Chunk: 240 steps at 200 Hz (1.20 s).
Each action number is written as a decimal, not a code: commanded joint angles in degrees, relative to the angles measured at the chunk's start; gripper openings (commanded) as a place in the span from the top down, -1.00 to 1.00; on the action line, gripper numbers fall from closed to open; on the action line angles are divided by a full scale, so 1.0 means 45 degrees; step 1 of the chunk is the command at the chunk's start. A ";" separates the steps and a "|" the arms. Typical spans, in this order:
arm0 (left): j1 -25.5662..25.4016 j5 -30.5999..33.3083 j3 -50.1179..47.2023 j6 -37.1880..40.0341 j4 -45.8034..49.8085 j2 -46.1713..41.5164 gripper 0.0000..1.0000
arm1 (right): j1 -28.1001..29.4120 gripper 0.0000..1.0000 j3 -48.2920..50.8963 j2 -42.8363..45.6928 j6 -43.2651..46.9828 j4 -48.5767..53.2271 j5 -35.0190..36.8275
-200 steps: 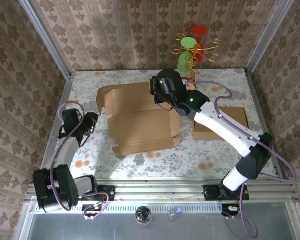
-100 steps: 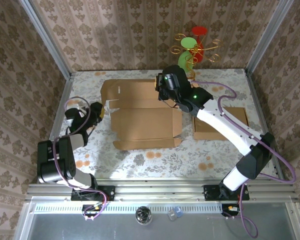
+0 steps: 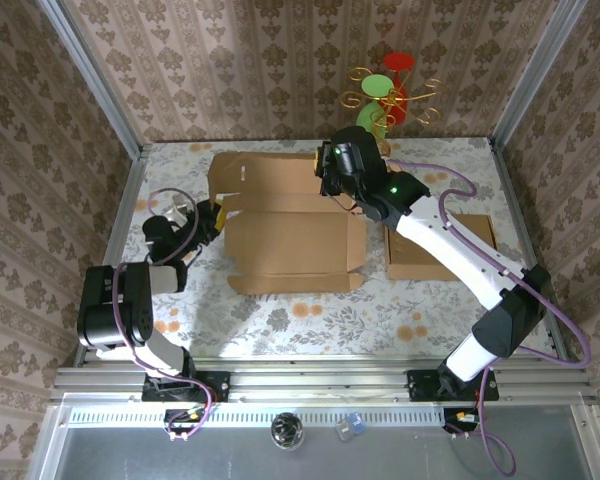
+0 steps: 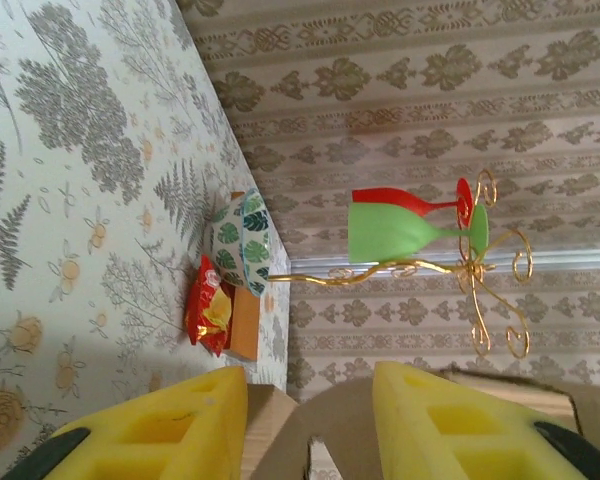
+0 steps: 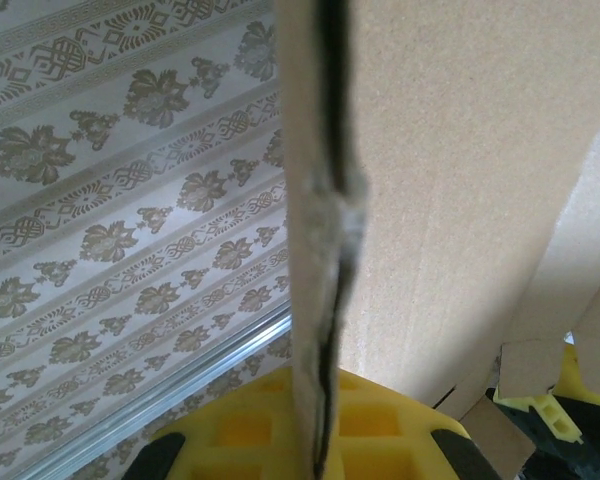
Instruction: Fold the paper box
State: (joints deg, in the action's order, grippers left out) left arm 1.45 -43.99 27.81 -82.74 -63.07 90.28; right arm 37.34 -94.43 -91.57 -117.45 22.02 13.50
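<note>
Right wrist view first: the yellow pads (image 5: 230,435) are clamped hard on a doubled cardboard edge that runs straight up between them. That's the far panel of the paper box (image 3: 290,245), pinched at its right end. Pulling back to the top view, the right gripper (image 3: 330,190) reaches in over the box from a long, outstretched arm. My read is that it's there as the anchor, holding that rear panel so the sheet can't slide.

Over on the other side, the left gripper (image 3: 213,216) sits right at the box's left edge. Its fingers (image 4: 170,430) stand apart with a side flap (image 4: 280,430) poking up between them. Straddling it, yes, but I can't tell whether they're actually pinching it.

The box itself lies opened out in the middle of the table (image 3: 310,320), main panel flat, stretched between the two grippers. An open, shallow cardboard box (image 3: 475,235) waits beside it on the right, under the right arm. The fold looks barely begun, and that left flap seems the next thing to turn up.
</note>
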 commanded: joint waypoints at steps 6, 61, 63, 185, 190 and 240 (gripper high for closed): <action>-0.0108 -0.0160 -0.0142 -0.0046 -0.0642 -0.0122 0.25 | -0.0085 1.00 -0.0477 -0.0242 -0.0377 -0.0673 -0.0136; -0.0501 -0.0065 0.0024 0.1539 0.1352 -0.1310 0.19 | -0.0193 1.00 -0.0313 -0.0492 -0.0566 -0.0904 -0.0304; -0.0543 -0.0058 0.0048 0.1636 0.1460 -0.1370 0.18 | -0.0193 1.00 -0.0316 -0.0501 -0.0577 -0.0893 -0.0319; -0.1060 0.2979 0.1899 0.8897 1.4332 -0.4392 -0.08 | 0.0002 1.00 0.1118 -0.0493 0.0424 -0.2165 -0.0475; -0.1029 0.3266 0.1890 0.9057 1.4968 -0.4523 -0.09 | 0.0014 1.00 0.1225 -0.0490 0.0580 -0.2208 -0.0494; -0.0889 0.5027 0.0431 0.8783 1.7527 -0.6429 -0.14 | 0.0301 1.00 0.2373 -0.0837 0.1645 -0.3682 -0.0470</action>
State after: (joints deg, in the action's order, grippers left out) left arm -2.90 -27.40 32.64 -45.32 4.80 65.60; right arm 37.78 -85.58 -94.19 -114.15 10.98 11.49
